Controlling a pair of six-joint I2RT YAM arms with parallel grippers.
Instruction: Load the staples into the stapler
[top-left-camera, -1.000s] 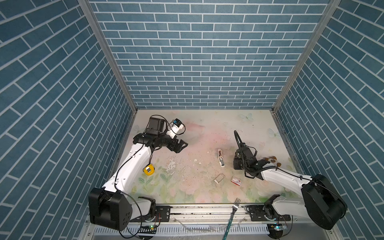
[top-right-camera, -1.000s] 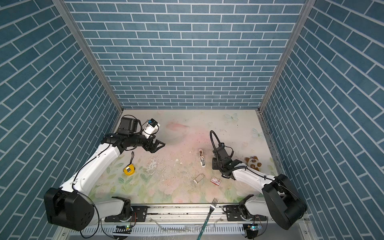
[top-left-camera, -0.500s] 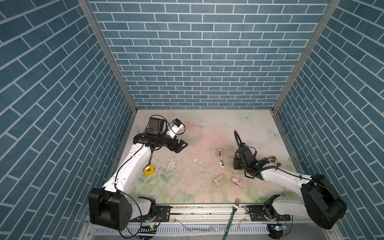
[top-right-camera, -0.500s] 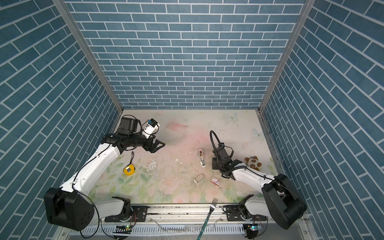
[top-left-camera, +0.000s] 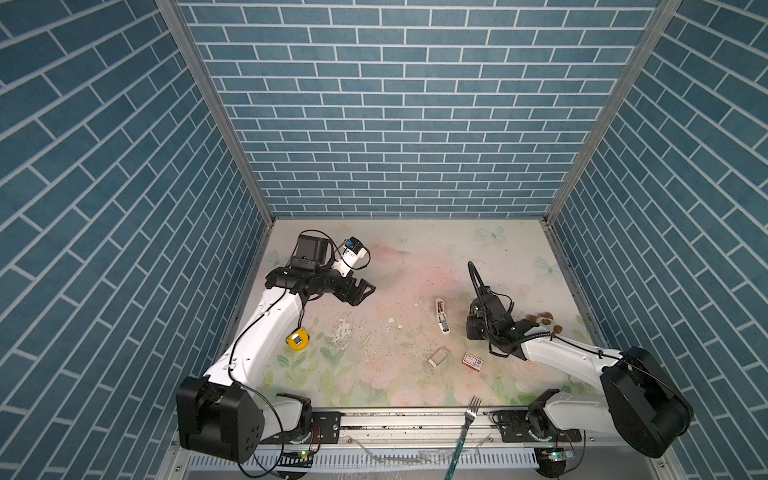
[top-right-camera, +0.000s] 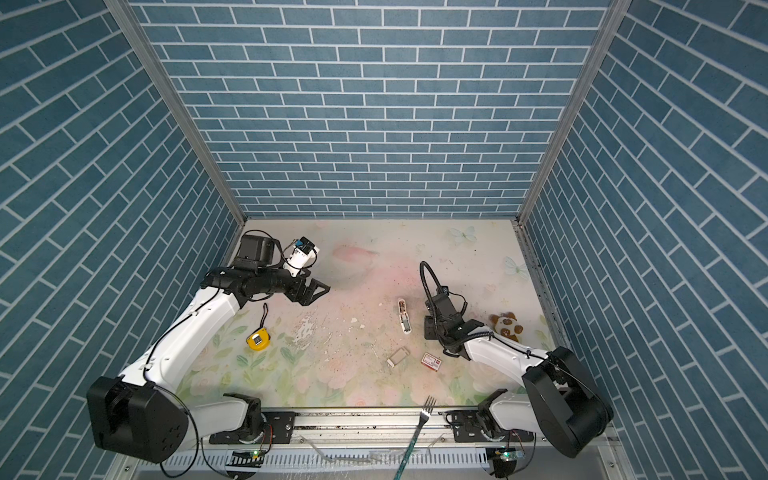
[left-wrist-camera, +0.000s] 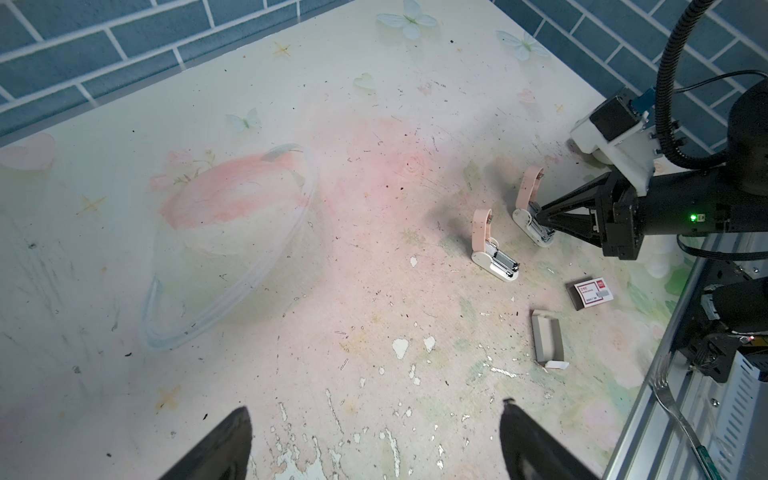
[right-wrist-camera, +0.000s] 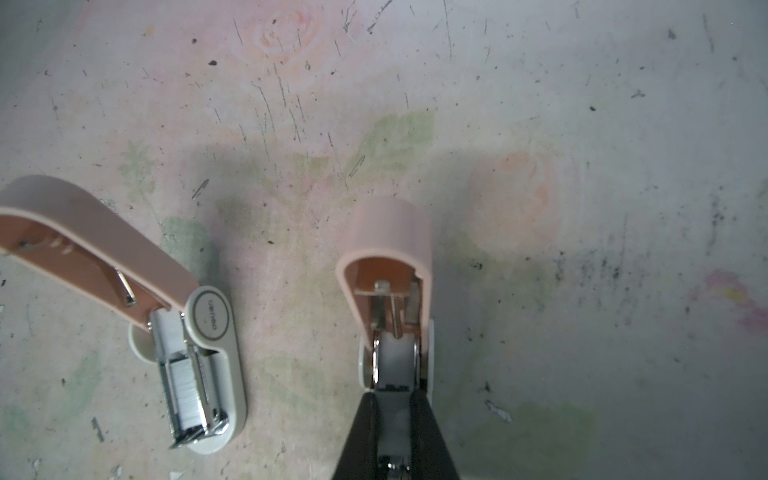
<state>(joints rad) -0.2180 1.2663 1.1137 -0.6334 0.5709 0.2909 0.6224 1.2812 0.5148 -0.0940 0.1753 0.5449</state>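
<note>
No displacement is detected against the earlier frames: both arms and every loose item are found where they were. The right claw (right-wrist-camera: 395, 392) is shown nearly closed, its two black fingers (right-wrist-camera: 361, 432) clamped on the grey staples in the channel of a stapler (right-wrist-camera: 388, 245), whose pink lid is swung up and open. A free stapler (left-wrist-camera: 494, 255), likewise opened, is seen just beside this claw, on the side facing the left claw (left-wrist-camera: 376, 405), and is untouched. The left claw is held wide open and empty above the table (left-wrist-camera: 291, 104), well apart from all task items. An empty pale tray (left-wrist-camera: 556, 365) is seen lying on the table, near the right claw on its side toward the front rail, touched by neither claw. The white-and-red box (left-wrist-camera: 592, 293) is found just beside the tray, closer to the right claw's arm. A yellow tape measure (top-left-camera: 298, 338) is seen nearer the front rail than the left claw, beside its arm, and a fork (top-left-camera: 468, 409) is laid across the front rail, well apart from either claw.
</note>
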